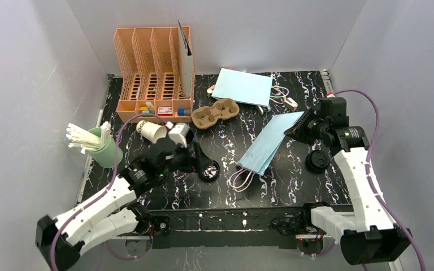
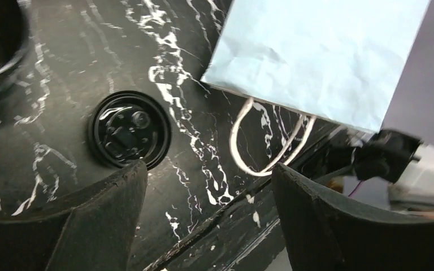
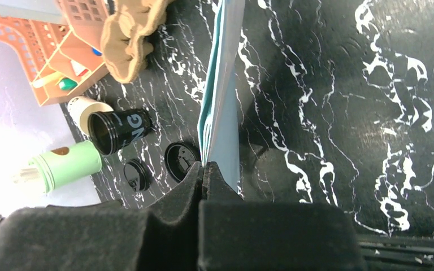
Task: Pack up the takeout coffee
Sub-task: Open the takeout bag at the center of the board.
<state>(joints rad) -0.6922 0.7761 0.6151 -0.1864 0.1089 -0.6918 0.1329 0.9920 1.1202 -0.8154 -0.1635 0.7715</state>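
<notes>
Black lid just beside left gripper

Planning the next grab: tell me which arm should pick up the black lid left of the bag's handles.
Left. The left gripper, open and empty, hangs beside that lid; the right gripper is shut on the blue bag's edge.

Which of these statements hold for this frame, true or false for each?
1. The right gripper is shut on the edge of a light-blue bag. True.
2. The left gripper holds a black lid. False: its jaws stand open and empty, and the lid lies on the table.
3. The pulp carrier has two cups seated in it. False: both wells are empty.
4. A dark cup stands upright, without a lid. True.
</notes>
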